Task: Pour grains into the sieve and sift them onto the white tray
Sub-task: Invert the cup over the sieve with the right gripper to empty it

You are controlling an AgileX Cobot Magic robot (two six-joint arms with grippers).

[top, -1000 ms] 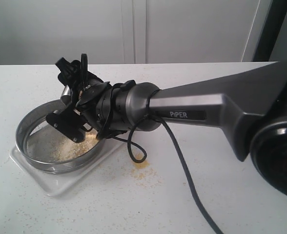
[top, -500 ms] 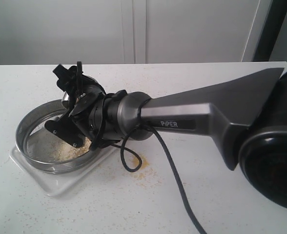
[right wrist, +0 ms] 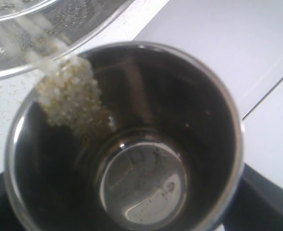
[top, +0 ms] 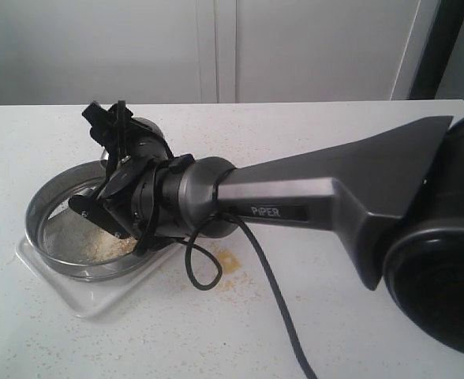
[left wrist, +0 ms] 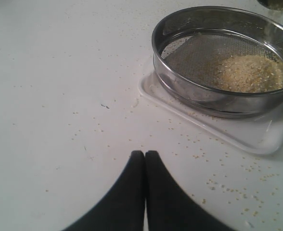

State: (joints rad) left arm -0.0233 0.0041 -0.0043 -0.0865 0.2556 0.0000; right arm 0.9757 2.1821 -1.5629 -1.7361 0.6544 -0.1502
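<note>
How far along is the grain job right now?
Done: a pile of grains lies in the sieve, which sits on the white tray. In hand: the tilted cup is pouring out its last grains. Left: shaking the sieve to sift them onto the tray.

The right arm [top: 311, 193] is my main obstacle. Its dark body stretches from the near right across the middle of the white table [top: 137, 339] to the sieve [top: 36, 207] on the left. The right gripper [top: 117, 140], clamped round a tilted steel cup [right wrist: 132, 159], blocks the sieve's right and far side. A black cable [top: 275, 300] loops down beside the white tray [top: 98, 298], over spilled grains [top: 230, 264]. I have open table left of the sieve and along the far edge. The left gripper [left wrist: 145, 159], jaws pressed together, faces bare surface up to the tray.
</note>
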